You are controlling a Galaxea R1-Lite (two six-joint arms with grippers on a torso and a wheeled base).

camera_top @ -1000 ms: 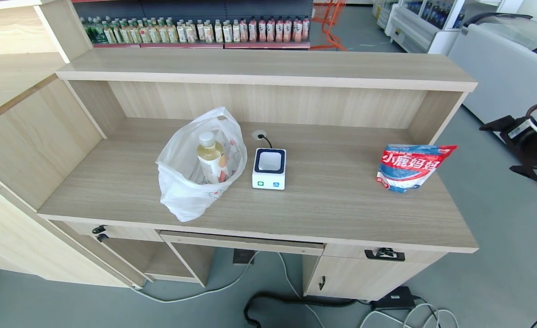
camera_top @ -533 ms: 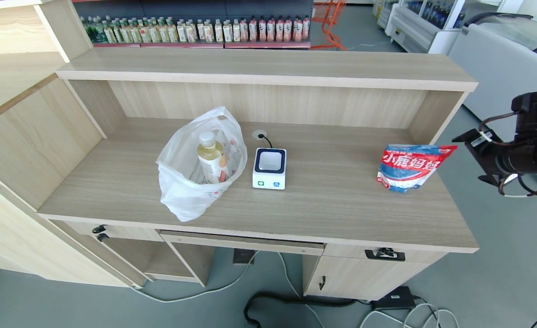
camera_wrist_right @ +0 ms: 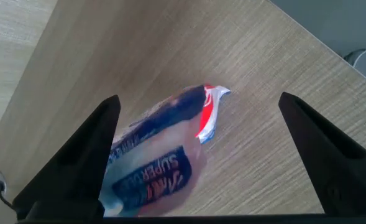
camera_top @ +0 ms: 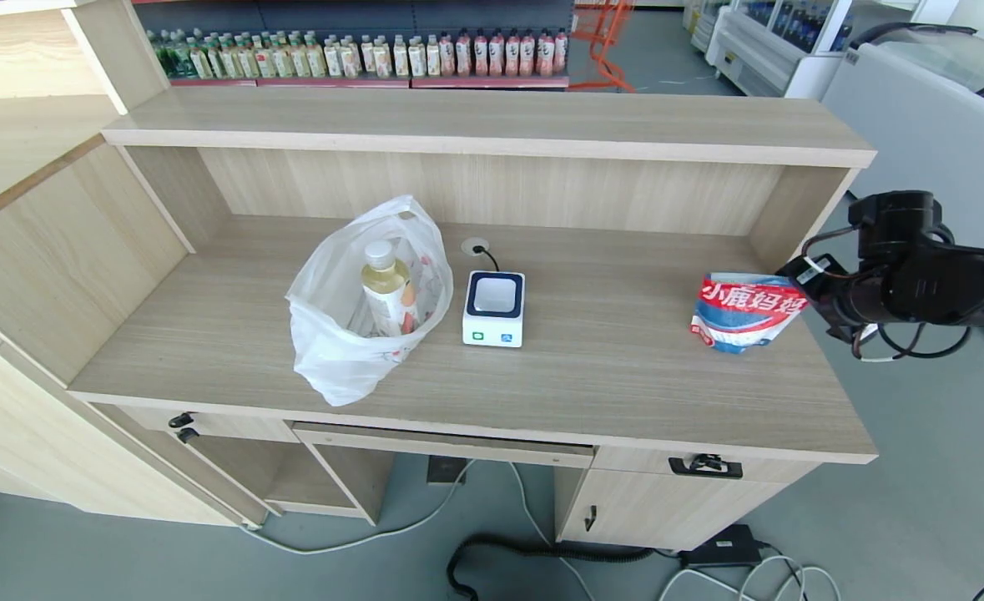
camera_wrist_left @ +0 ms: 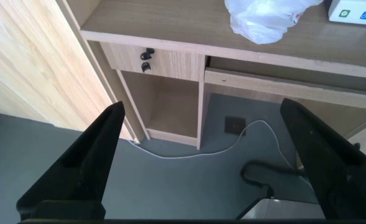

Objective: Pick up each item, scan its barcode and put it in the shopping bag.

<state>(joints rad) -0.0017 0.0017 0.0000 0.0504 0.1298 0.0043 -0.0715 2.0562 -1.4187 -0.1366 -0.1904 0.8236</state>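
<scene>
Head view: the right gripper (camera_top: 796, 275) has swung in from beyond the worktop's right edge and now sits at the upper right corner of the red and blue pouch (camera_top: 746, 309). The pouch stands near that edge, toward the back right corner. Right wrist view has its fingers (camera_wrist_right: 71, 174) spread wide with the pouch between them, not gripping, so the pick looks about to start. Shopping bag (camera_top: 325, 351), the bottle (camera_top: 385, 288) inside it and scanner (camera_top: 493, 309) sit unmoved mid-worktop. Side wall (camera_top: 800, 200) and overhead shelf (camera_top: 492, 125) stand behind the pouch. Bare worktop (camera_top: 608, 367) towards the scanner offers a free path. Left gripper (camera_wrist_left: 201, 106) hangs released, high off the front left corner.
</scene>
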